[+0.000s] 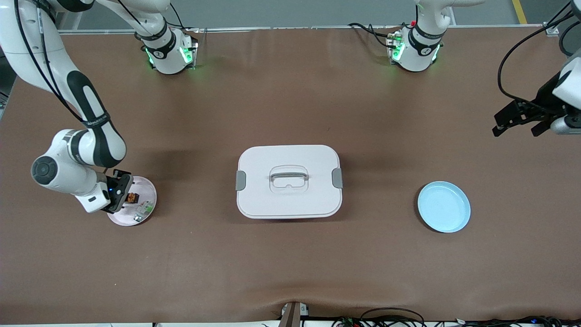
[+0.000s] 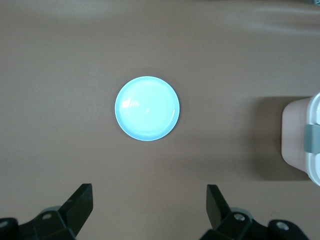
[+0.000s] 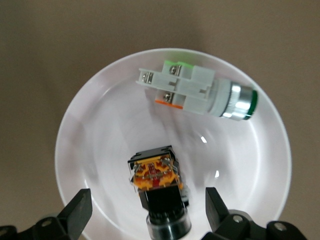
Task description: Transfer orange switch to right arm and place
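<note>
Right pincer (image 1: pixel 121 193) down low over the pink plate (image 1: pixel 147 188) at the right arm's end of the brown worktop (image 1: pixel 290 272), fingers spread wide, pinching nothing. Orange switch (image 1: pixel 132 197) lying in that plate directly beneath the pincer, in the gap between the two spread fingers but touching neither. Seen through the right wrist view: orange switch (image 3: pixel 157 182) on its side, black body with an orange section facing up and a rounded silver end, resting on the plate's (image 3: pixel 100 125) floor between the finger tips (image 3: pixel 77 207). Also in the plate, a white-and-green part (image 3: pixel 197 90) with a metal ring and green cap, just past the switch from the pincer, apart from it. Same part in the front view (image 1: pixel 144 210) a little nearer to the camera than the switch.

Left pincer (image 1: pixel 519 120) held high over the left arm's end of the worktop, fingers spread, carrying nothing; left arm moving. Below that pincer and ahead of it, in the left wrist view, a light blue plate (image 2: pixel 147 108) lying flat, nothing in it, well apart from the finger tips (image 2: pixel 80 200). Same blue plate (image 1: pixel 444 206) in the front view.

Between the two pincers, mid-worktop, a white lidded box (image 1: pixel 289 181) with grey side clips and a recessed handle, lid on.
</note>
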Controlling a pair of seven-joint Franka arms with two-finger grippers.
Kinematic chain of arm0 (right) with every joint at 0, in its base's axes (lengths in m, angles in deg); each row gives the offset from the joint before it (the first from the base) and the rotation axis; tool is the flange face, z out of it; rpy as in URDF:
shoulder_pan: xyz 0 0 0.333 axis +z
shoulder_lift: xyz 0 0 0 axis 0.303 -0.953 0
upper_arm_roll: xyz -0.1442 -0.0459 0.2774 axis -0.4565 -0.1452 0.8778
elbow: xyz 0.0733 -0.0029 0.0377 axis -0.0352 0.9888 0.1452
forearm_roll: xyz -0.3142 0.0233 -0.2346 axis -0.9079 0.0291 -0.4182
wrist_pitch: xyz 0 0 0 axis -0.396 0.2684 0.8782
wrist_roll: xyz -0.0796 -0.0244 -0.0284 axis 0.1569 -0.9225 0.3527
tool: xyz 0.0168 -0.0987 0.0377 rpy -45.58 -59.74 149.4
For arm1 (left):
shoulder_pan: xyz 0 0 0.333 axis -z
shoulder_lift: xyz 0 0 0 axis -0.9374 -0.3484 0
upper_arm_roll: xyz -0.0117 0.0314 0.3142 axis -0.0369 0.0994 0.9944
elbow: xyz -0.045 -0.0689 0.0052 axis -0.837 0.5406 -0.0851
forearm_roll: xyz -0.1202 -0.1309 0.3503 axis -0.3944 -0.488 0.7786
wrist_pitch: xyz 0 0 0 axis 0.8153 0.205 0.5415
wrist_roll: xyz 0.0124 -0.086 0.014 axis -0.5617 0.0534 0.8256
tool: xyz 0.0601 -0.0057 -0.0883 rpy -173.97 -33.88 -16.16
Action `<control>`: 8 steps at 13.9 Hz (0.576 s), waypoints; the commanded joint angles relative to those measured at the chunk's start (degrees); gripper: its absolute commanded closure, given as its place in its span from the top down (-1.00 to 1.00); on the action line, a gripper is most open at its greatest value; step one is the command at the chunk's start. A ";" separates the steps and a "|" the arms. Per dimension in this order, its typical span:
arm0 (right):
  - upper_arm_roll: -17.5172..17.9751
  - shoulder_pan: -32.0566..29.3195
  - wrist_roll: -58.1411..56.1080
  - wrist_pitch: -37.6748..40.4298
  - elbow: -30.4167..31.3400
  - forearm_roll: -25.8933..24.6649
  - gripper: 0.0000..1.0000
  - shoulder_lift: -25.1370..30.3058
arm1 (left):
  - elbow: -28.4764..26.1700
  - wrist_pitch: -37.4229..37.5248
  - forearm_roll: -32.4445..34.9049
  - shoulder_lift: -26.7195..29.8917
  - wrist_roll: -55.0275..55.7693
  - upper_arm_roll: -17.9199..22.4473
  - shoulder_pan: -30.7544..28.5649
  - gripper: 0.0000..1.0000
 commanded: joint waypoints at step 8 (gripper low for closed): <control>0.09 -0.94 15.66 33.01 -23.11 0.43 1.00 2.53 | -7.90 -2.06 1.68 6.62 2.17 -1.47 0.54 1.00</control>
